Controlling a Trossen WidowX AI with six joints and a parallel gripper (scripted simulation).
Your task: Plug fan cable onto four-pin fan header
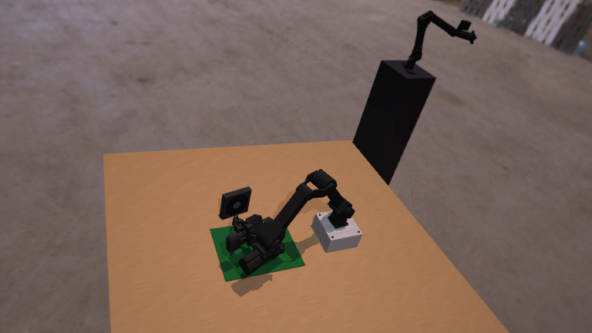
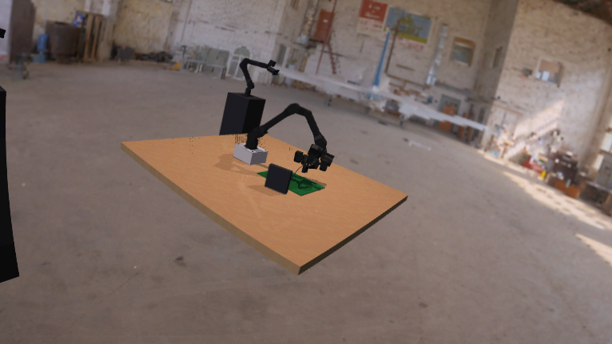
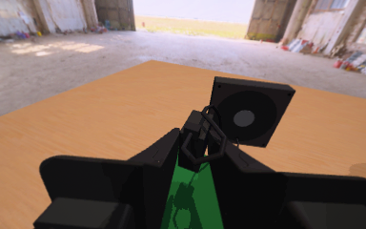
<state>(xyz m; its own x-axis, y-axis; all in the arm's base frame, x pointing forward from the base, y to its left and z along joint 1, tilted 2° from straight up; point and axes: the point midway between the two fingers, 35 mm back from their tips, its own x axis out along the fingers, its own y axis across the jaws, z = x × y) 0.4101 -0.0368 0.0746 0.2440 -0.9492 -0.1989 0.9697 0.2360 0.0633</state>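
My gripper is shut on the black plug of the fan's cable. In the wrist view the plug is tilted between the fingertips, with the cable looping around its right side. The plug is held above the green board, and its shadow falls on the board. The black square fan stands upright beyond the board's edge. The four-pin header cannot be made out; the arm and fingers cover much of the board.
The arm's white base block stands on the wooden table beside the board. A second black arm stands on a tall black pedestal beyond the table.
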